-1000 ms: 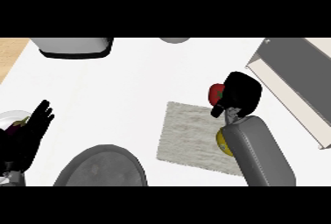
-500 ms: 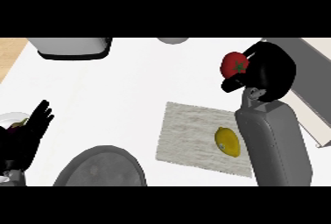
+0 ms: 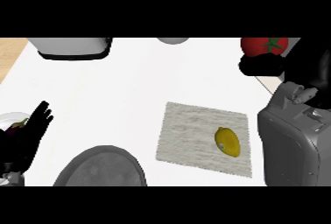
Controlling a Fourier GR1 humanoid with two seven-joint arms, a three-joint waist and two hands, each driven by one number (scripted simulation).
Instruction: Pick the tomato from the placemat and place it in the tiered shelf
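Right hand (image 3: 284, 65) grips one tomato (image 3: 264, 45); one lemon (image 3: 227, 141) on placemat (image 3: 187, 131).

White counter (image 3: 123, 87), placemat (image 3: 194, 131), grey plate (image 3: 100, 168)

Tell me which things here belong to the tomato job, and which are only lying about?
Job: tomato, held in right hand; placemat.
Lying about: lemon on the placemat; grey plate; resting left hand.

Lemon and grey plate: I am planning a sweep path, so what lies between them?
In the head view, only placemat cloth and bare white counter separate the lemon from the grey plate.
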